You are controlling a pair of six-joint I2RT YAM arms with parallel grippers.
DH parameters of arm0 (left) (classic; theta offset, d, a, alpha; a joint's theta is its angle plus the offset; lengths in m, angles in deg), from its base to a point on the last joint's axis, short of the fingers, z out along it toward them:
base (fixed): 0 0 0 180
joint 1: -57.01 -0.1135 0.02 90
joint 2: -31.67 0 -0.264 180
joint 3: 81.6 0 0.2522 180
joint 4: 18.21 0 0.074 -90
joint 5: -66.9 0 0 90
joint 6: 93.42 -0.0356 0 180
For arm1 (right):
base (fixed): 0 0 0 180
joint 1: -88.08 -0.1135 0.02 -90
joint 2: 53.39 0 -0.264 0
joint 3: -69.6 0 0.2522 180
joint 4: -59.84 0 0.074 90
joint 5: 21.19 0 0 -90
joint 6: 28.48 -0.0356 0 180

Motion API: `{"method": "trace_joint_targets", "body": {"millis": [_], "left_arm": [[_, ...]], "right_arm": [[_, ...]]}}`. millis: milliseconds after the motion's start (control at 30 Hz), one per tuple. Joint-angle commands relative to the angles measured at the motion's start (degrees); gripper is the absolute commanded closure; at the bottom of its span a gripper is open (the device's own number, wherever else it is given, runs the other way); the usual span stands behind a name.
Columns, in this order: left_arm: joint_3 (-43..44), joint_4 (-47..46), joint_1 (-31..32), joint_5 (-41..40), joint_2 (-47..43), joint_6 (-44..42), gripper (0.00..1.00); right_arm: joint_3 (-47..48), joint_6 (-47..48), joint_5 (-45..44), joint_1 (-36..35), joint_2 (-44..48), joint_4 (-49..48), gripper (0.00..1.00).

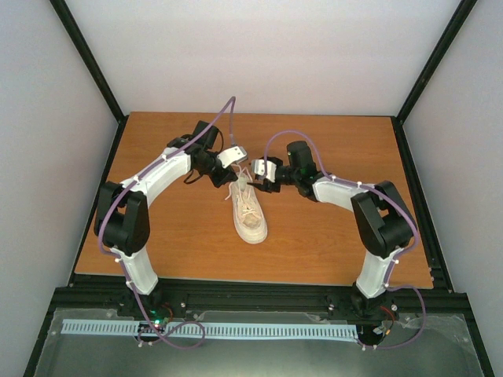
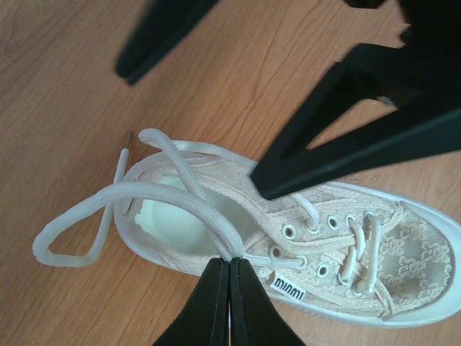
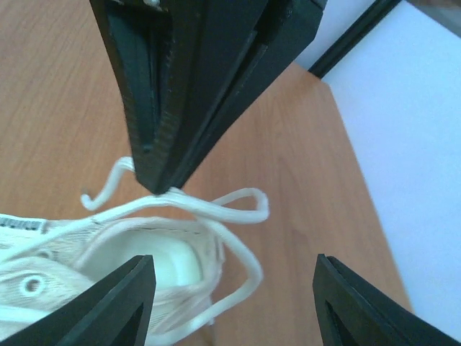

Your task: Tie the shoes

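The cream canvas sneaker (image 1: 250,214) lies upright on its sole in the middle of the wooden counter (image 1: 330,243). Its toe points toward the arm bases and its open heel end faces away. Both claws stand over that heel end, the left on its left side and the right on its right.

The left claw (image 2: 229,268) is pinched tight, its two black fingers pressed together on a white lace (image 2: 108,196). The grip sits at the edge of the shoe opening, just beside the top eyelets. From there the lace runs back across the opening and bends into a loose loop that spills past the heel onto the counter. A second strand crosses over it, and its tip lies off the shoe near the heel.

The right claw (image 3: 234,268) is spread wide and holds nothing. In its wrist view, one finger (image 3: 115,306) sits over the shoe opening and the other is out over bare wood. The looped lace hangs between them. The closed left claw (image 3: 160,180) comes down from above and meets the lace just beyond the open fingers.
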Motion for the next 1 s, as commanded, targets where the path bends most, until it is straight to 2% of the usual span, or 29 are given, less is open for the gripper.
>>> {"method": "trace_joint_targets", "body": {"millis": [0,400,467,567,633,733,833,967], "left_arm": [[1.45,0.83,-0.89,2.62,-2.78,-1.99,0.99],[2.05,1.78,-1.73,4.22,-2.61,-2.13,0.99],[2.10,1.88,-1.99,4.86,-2.65,-2.19,0.99],[2.26,1.99,-2.45,5.69,-2.61,-2.02,0.99],[2.33,2.00,-2.84,5.91,-2.63,-1.81,0.99],[2.51,1.68,-3.46,5.77,-2.69,-1.43,0.99],[2.35,0.95,-3.72,4.43,-2.62,-1.27,0.99],[2.33,0.89,-3.72,4.52,-2.27,-1.87,0.98]], "right_arm": [[3.07,8.67,3.33,-0.19,-3.20,-4.91,0.39],[6.88,8.85,6.81,-2.35,-8.57,-7.16,0.44],[6.86,9.51,7.04,-2.53,-8.44,-6.25,0.55],[5.48,9.97,6.93,-2.58,-7.27,-5.32,0.82],[4.58,10.12,6.61,-2.56,-6.11,-3.44,0.96],[3.52,8.97,5.35,-2.56,-3.58,1.03,0.97],[4.89,6.21,4.77,-2.56,-0.81,10.11,0.97],[10.02,-4.06,3.76,-2.56,0.81,23.13,0.97]]}}
